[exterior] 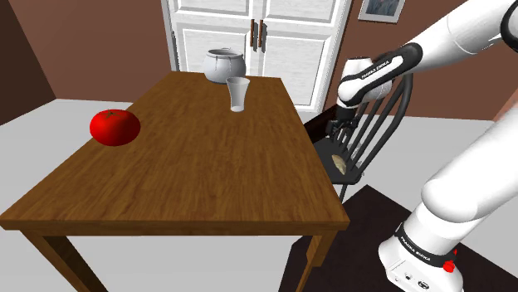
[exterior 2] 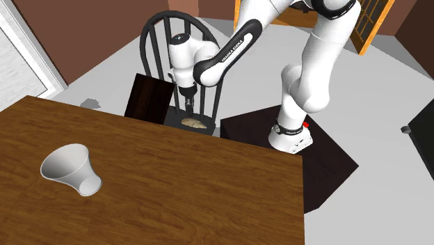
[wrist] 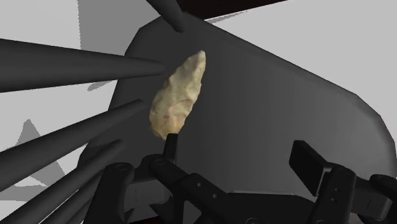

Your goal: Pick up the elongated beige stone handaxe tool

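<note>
An elongated beige stone handaxe lies flat on the dark seat of a black spindle-back chair beside the table. It appears small on the seat in the shoulder view and in the second exterior view. My gripper hangs just above the seat, open, with nothing between its fingers. One fingertip is close to the blunt end of the stone and the other stands over bare seat. The gripper sits in front of the chair's spindles.
The wooden table next to the chair carries a red tomato-like object, a white cup and a grey pot. The chair's back spindles rise close to the stone. White cabinet doors stand behind the table.
</note>
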Robot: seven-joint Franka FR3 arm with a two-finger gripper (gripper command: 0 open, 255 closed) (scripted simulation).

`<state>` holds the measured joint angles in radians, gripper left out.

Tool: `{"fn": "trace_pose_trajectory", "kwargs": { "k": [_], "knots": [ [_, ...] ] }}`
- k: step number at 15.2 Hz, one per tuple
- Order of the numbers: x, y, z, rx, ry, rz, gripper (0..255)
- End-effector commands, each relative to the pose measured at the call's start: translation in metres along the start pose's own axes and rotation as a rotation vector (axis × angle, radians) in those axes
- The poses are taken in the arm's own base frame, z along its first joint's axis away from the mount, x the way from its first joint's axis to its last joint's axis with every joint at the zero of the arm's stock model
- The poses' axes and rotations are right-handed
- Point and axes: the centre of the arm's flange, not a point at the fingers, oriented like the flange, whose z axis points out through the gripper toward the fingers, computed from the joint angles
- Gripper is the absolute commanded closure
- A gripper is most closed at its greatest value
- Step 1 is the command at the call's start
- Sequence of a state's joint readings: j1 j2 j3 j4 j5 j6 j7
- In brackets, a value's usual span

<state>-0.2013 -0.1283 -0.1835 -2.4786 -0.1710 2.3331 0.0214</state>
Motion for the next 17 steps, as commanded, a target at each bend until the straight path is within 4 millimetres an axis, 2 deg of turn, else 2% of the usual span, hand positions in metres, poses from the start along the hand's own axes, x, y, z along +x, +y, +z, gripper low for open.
{"fn": "trace_pose_trajectory", "kwargs": {
  "k": [1,10,17],
  "knots": [
    [0.010,0.011,0.023,-0.006,-0.007,0.013,0],
    [0.054,0.063,0.121,-0.031,-0.041,0.074,0],
    [0.056,0.062,0.157,-0.033,-0.042,0.077,0]
  ]
}}
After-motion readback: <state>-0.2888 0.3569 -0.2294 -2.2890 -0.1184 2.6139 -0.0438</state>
